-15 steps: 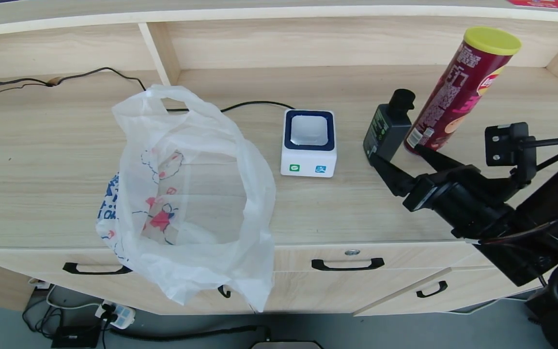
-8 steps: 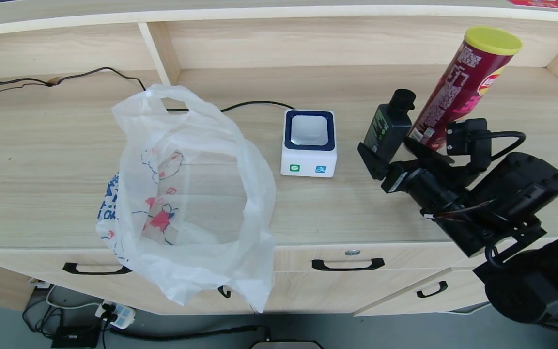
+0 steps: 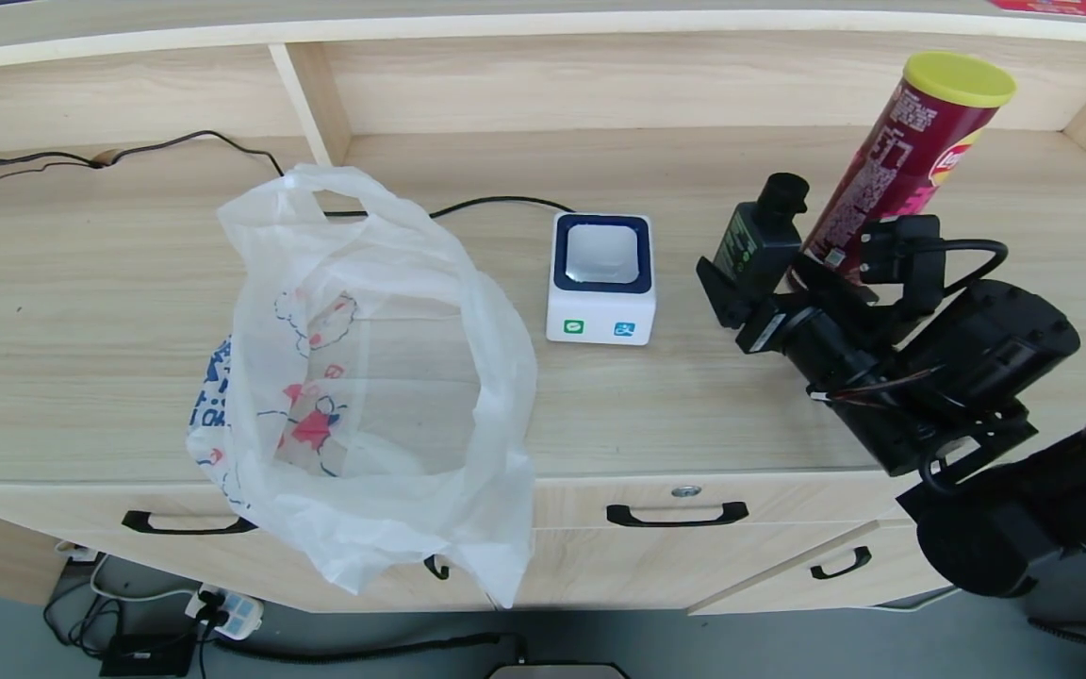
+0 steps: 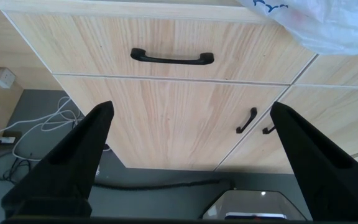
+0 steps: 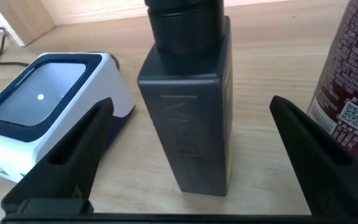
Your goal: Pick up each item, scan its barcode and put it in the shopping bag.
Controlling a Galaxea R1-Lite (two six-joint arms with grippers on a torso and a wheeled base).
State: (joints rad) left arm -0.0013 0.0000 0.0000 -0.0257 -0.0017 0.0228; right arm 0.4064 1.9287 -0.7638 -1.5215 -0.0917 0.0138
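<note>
Firstly, by head view, recorded a white shopping bag (image 3: 364,377) printed with red and blue figures (image 3: 312,424), slumped open over the front edge of the counter (image 3: 81,311), a scanner (image 3: 600,278) with green and blue icons (image 3: 600,328) apart on its right, then a dark bottle (image 3: 758,243) with a green label (image 3: 739,240) just beside a maroon can (image 3: 901,160), and the right gripper (image 3: 750,272) spread wide either side of the bottle. By left wrist view, found the left gripper (image 4: 192,106) wide open and empty, facing a drawer front (image 4: 92,43). By right wrist view, confirmed fingers (image 5: 67,168) flanking the bottle without touching, and a QR code (image 5: 353,115) on the can.
</note>
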